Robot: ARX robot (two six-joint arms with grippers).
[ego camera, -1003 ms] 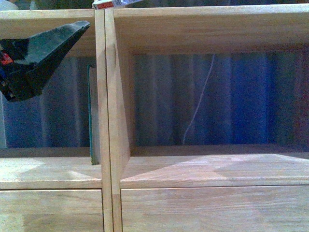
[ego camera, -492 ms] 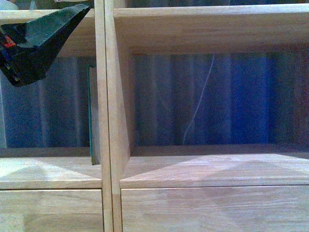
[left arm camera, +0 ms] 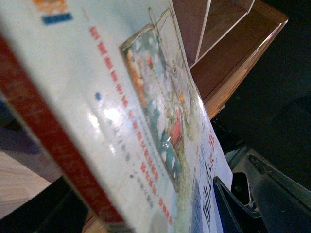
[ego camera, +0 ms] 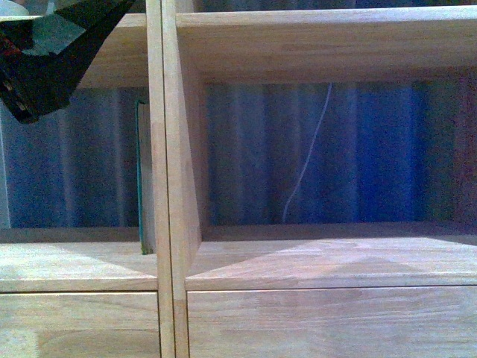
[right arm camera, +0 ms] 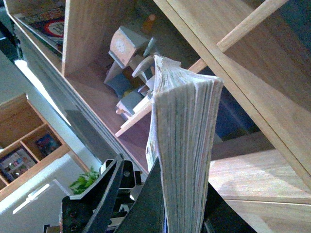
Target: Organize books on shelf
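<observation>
A white paperback (left arm camera: pixel 121 111) with red lettering and a colourful picture fills the left wrist view, and my left gripper (left arm camera: pixel 204 208) is shut on it; one dark finger (left arm camera: pixel 238 204) shows beside the cover. From the front, that gripper (ego camera: pixel 45 52) is a dark wedge at the upper left, before the shelf's (ego camera: pixel 328 261) left column. A slim teal book (ego camera: pixel 139 175) stands upright in that column against the divider. My right gripper (right arm camera: pixel 180 199) is shut on a book (right arm camera: pixel 182 141) held upright, page edges toward the camera, near a light wood shelf board (right arm camera: pixel 257 174).
The shelf's right column (ego camera: pixel 320 149) is open-backed with a blue curtain and a white cord (ego camera: pixel 305 156) behind. Drawer fronts (ego camera: pixel 328 321) run below. A reddish-brown cabinet (left arm camera: pixel 233 63) lies beyond the paperback. Wooden toy figures (right arm camera: pixel 129 53) and a small plant (right arm camera: pixel 85 182) sit near the right arm.
In the front view my left gripper has risen toward the top left corner. The white book edge that showed above the top board has left the frame.
</observation>
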